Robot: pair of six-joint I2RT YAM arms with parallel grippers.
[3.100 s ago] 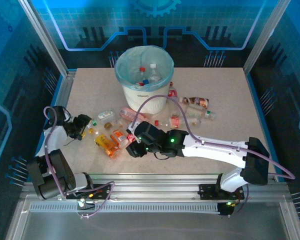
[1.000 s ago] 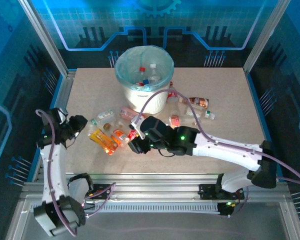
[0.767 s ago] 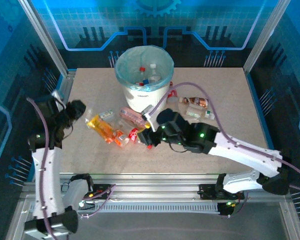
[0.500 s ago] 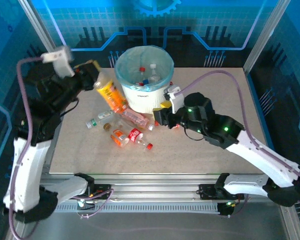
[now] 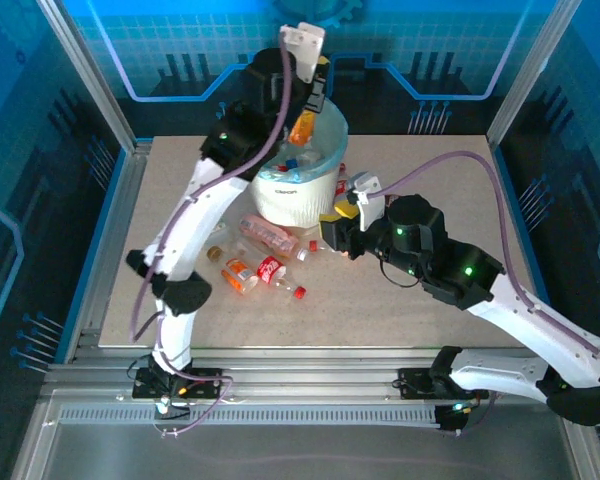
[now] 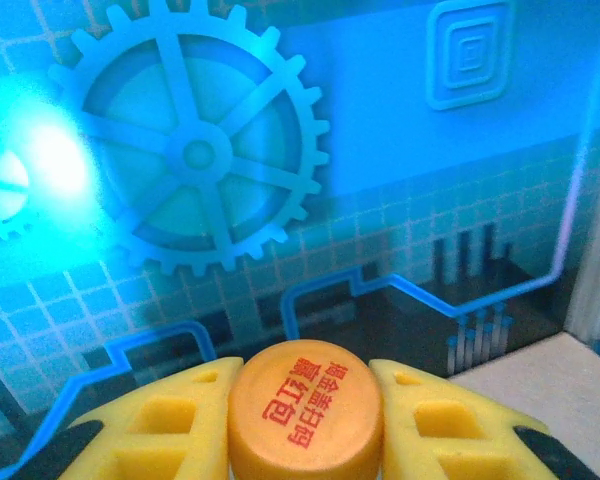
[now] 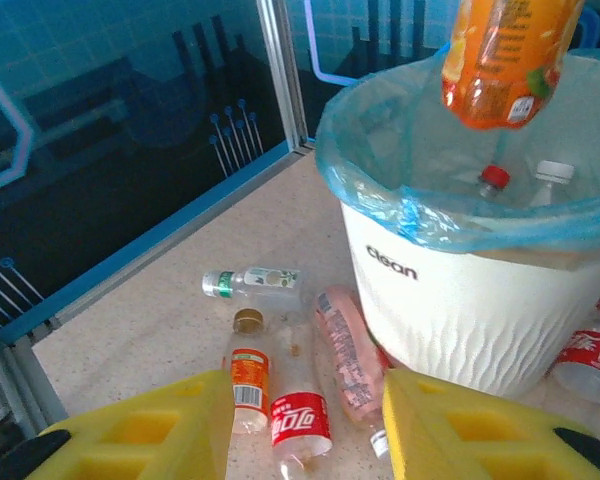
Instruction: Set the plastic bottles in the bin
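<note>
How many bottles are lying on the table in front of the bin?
4: green-labelled one farther back, brown-capped and red-labelled side by side nearer, pink closest to the bin. Right arm may hide others.

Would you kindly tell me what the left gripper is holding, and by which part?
The orange bottle, pinched at its cap, hanging above the bin.

White links [image 5: 540, 328] between black joints [image 5: 416, 228] lit green, trailed by lilac cables [image 5: 450, 156]; blocky yellow fingers [image 7: 150, 425] with square recesses.

Left arm [image 5: 195, 215] stretched high, left tool [image 6: 305, 405] clamped (jaws narrow); right tool [image 7: 310, 420] lower, jaws apart.
</note>
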